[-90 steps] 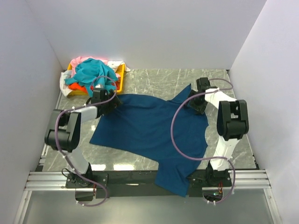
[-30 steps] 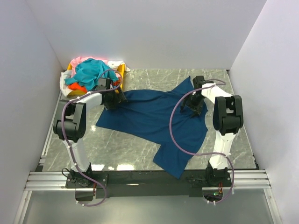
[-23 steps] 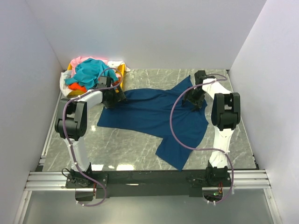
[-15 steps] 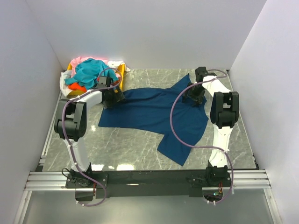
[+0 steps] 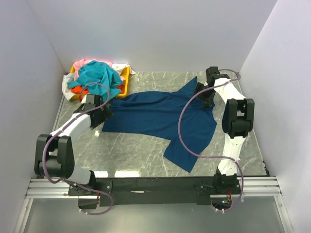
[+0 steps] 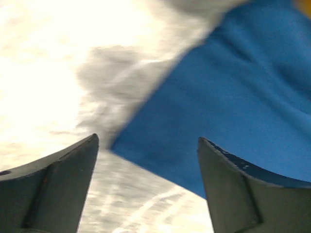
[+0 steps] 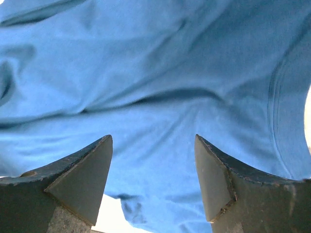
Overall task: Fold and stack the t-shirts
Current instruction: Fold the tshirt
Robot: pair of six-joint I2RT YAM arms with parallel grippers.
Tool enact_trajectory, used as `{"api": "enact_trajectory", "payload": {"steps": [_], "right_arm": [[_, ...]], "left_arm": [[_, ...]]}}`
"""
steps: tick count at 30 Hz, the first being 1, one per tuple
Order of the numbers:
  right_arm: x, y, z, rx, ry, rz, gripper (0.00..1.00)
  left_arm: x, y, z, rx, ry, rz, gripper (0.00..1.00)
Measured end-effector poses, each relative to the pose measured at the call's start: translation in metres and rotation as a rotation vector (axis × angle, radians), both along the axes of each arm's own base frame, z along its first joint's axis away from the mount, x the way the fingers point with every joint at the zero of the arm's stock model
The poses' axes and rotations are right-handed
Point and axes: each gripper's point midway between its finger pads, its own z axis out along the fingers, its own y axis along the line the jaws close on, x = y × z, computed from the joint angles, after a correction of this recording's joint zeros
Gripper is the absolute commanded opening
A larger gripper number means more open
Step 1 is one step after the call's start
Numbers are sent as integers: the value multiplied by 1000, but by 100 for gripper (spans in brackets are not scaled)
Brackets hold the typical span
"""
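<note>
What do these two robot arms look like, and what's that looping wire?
Both the left arm and right arm have white links with bulky black joints. A lilac cable loops along each. The fingers are dark grey wedges, scuffed at the edges.

navy t-shirt spread rumpled, other t-shirts heaped

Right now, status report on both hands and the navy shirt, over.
Left hand open at corner of navy shirt. Right hand open over its far right. Shirt spread, unfolded. Other shirts heaped on yellow tray.
</note>
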Motion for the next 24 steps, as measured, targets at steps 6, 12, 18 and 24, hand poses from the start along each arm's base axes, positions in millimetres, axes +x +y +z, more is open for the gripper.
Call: {"api": "enact_trajectory", "payload": {"steps": [6,12,18,24], "right_arm": [[-12,5,21,15,-32,5,75],[-20,8,26,20,-42,5,74],[-30,9,14,23,-5,-2,74],[-31,11,14,24,-5,-1,74]], "left_arm": [[-23,35,-31,13,90,97,65],[-29,33,-44,-3,109,87,56],[-29,27,-50,-28,95,69,49],[-26,24,-50,-45,82,58,44]]}}
